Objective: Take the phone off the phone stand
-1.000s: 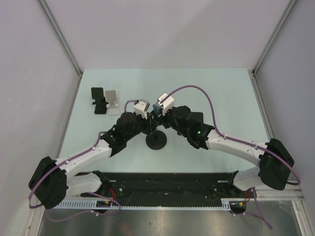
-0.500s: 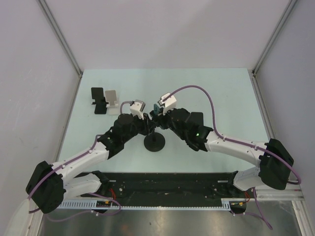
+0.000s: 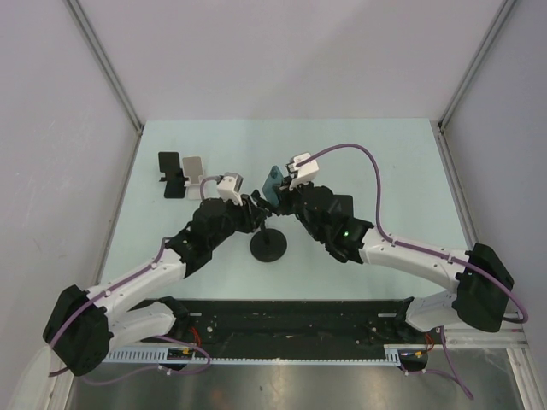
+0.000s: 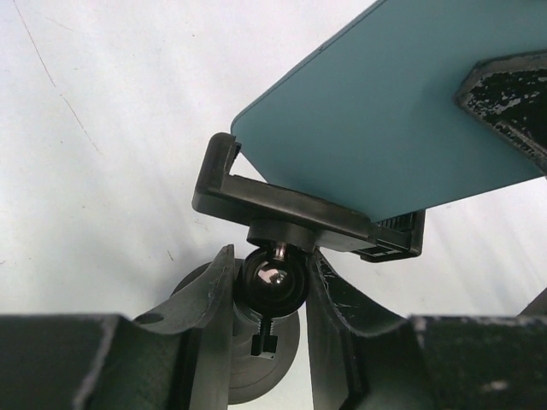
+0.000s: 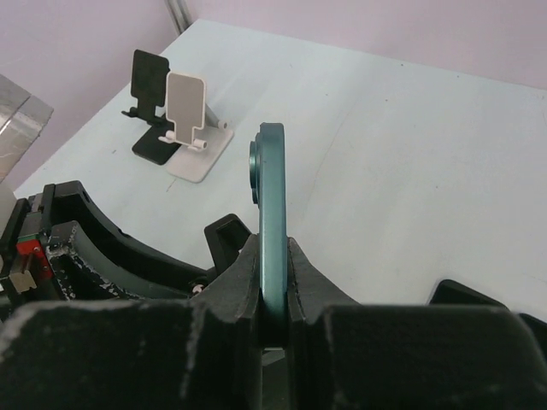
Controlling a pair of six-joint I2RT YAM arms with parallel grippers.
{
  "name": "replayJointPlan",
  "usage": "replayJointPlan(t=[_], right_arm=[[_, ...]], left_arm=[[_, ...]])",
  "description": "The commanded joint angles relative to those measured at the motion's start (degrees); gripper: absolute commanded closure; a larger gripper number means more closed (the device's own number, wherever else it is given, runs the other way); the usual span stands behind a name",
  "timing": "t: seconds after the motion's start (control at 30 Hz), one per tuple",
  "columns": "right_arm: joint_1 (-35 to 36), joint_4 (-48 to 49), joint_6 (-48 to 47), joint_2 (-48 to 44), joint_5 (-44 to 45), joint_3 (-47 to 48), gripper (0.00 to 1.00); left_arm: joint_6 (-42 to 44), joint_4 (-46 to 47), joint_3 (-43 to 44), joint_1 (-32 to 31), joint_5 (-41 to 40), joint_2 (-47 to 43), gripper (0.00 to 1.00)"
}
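The teal phone (image 3: 272,183) stands on edge above the black phone stand (image 3: 269,245) at mid-table. My right gripper (image 3: 283,196) is shut on the phone; in the right wrist view its jaws (image 5: 273,256) pinch the phone's thin edge (image 5: 272,196). My left gripper (image 3: 255,210) is shut on the stand's ball joint (image 4: 272,278), just under the stand's clamp (image 4: 291,209). In the left wrist view the phone's back (image 4: 402,111) tilts up to the right, with its lower edge against the clamp's cradle. The stand's round base (image 4: 256,376) shows below the joint.
Two small folding stands sit at the back left, one black (image 3: 171,175) and one white (image 3: 195,173); the right wrist view shows them too, black (image 5: 149,94) and white (image 5: 188,111). Enclosure walls close in the table on three sides.
My right wrist has shifted up, tilting the phone so more of its teal back shows. My left wrist has slid a little to the left, with its grip on the stand unchanged.
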Motion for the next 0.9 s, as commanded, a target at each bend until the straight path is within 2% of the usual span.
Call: replayJointPlan(t=[0.0, 0.13, 0.4, 0.57, 0.73, 0.8, 0.87], right_arm=[[-1.8, -0.3, -4.4, -1.6, 5.5, 0.5, 1.0], [-2.5, 8.5, -5.0, 1.3, 2.7, 0.5, 1.0], [-6.4, 23.7, -10.1, 5.3, 0.5, 3.5, 1.0], [-9.3, 24.5, -10.6, 3.6, -1.4, 4.1, 1.0], [-11.2, 20.1, -10.2, -0.4, -3.2, 4.1, 1.0], [-11.7, 17.0, -10.2, -1.7, -4.0, 4.1, 1.0], [-12.2, 14.5, -9.7, -3.6, -4.1, 4.0, 1.0]], left_arm=[[3.4, -3.0, -2.6, 5.1, -13.4, -1.4, 1.0], [7.4, -0.4, -1.9, 2.1, -10.5, -1.1, 1.0], [11.9, 0.8, -1.8, 1.5, -6.6, -1.2, 1.0], [14.4, 1.0, -1.2, 1.5, -5.2, -0.9, 1.0], [17.0, 1.0, 0.0, 1.5, -5.7, 0.4, 0.99], [17.8, 1.0, 0.4, 1.5, -6.0, 0.5, 0.95], [18.5, 1.0, 0.7, 1.5, -5.5, 0.5, 0.84]])
